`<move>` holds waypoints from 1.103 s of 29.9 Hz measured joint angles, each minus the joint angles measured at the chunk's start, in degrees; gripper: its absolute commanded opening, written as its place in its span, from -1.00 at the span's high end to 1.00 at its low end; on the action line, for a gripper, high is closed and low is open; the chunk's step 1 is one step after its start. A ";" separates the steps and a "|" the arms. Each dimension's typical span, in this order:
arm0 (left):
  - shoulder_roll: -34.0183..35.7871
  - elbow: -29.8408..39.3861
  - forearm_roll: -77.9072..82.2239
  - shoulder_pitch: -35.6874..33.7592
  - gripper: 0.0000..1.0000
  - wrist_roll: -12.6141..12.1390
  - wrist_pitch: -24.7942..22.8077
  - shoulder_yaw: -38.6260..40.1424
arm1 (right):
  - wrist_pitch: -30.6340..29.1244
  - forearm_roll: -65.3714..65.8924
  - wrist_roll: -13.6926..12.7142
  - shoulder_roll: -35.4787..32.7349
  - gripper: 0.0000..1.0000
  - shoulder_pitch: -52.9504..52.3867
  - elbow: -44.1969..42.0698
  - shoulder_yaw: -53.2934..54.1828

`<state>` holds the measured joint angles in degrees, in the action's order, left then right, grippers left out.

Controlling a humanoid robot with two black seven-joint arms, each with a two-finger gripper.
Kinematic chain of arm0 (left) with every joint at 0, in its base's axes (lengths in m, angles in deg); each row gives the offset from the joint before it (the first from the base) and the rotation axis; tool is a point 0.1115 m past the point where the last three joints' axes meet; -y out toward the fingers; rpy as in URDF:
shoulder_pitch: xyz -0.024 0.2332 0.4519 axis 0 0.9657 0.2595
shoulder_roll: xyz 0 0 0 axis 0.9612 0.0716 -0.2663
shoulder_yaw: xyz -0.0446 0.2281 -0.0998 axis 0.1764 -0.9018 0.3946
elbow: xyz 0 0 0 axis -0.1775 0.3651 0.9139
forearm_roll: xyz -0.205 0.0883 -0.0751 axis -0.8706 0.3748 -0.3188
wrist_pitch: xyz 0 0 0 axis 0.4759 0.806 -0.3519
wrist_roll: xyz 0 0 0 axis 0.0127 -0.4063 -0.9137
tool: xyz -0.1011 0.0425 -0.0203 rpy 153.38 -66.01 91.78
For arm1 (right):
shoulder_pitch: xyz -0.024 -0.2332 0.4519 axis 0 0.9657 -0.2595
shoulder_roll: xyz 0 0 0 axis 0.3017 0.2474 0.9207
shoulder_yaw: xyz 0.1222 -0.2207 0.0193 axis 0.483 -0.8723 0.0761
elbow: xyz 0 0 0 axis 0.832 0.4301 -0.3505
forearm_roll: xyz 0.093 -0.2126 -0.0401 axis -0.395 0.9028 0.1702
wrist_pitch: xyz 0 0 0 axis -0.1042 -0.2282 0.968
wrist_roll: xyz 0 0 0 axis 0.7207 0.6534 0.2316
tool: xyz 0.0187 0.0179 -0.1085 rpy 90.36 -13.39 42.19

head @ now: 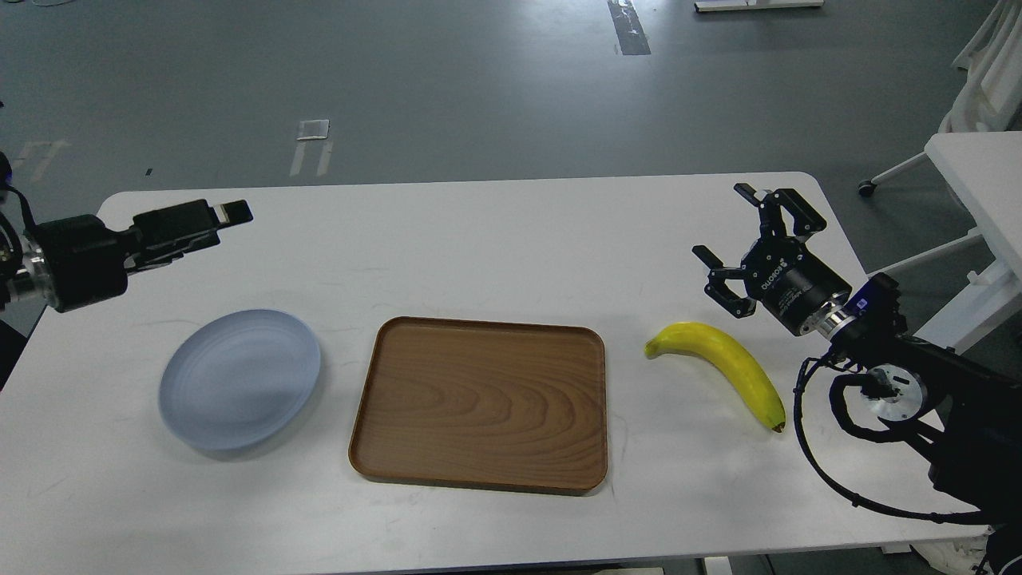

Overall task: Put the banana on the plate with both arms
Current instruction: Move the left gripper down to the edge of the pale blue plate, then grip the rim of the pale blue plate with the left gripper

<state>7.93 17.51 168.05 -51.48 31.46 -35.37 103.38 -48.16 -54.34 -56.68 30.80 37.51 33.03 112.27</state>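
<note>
The yellow banana (722, 361) lies on the white table (495, 239) at the right, with its greenish stem end toward the tray and its dark tip toward me. The pale blue-grey plate (239, 382) sits empty at the left. My right gripper (741, 239) is open and empty, hovering just behind the banana, apart from it. My left gripper (227, 214) is at the far left, behind the plate and well clear of it. It is seen side-on as one dark block, so its fingers cannot be told apart.
A rectangular brown wooden tray (479, 403) lies empty in the middle, between the plate and the banana. A second white table (978, 184) stands off the right edge. Grey floor lies beyond the table's far edge.
</note>
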 measured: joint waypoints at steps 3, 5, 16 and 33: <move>0.58 -0.65 11.90 1.39 -0.95 0.00 1.37 -1.91 | 0.00 0.04 0.00 0.00 -0.98 0.00 0.10 0.00; 0.79 -2.06 14.90 1.99 -0.93 0.00 2.65 -4.19 | 0.00 0.07 0.00 0.00 -0.98 -0.02 0.18 0.00; -3.12 -15.55 12.46 3.06 -0.84 -0.02 9.20 -13.60 | 0.00 0.01 0.00 -0.39 -0.98 0.00 0.79 0.00; -6.11 -20.86 9.40 3.71 0.58 -0.03 9.32 -16.25 | 0.00 0.02 0.00 -0.25 -0.98 -0.05 0.84 0.00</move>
<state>1.82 -3.36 177.45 -47.77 31.43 -26.05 87.13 -48.16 -54.33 -56.68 30.55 37.46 33.87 112.27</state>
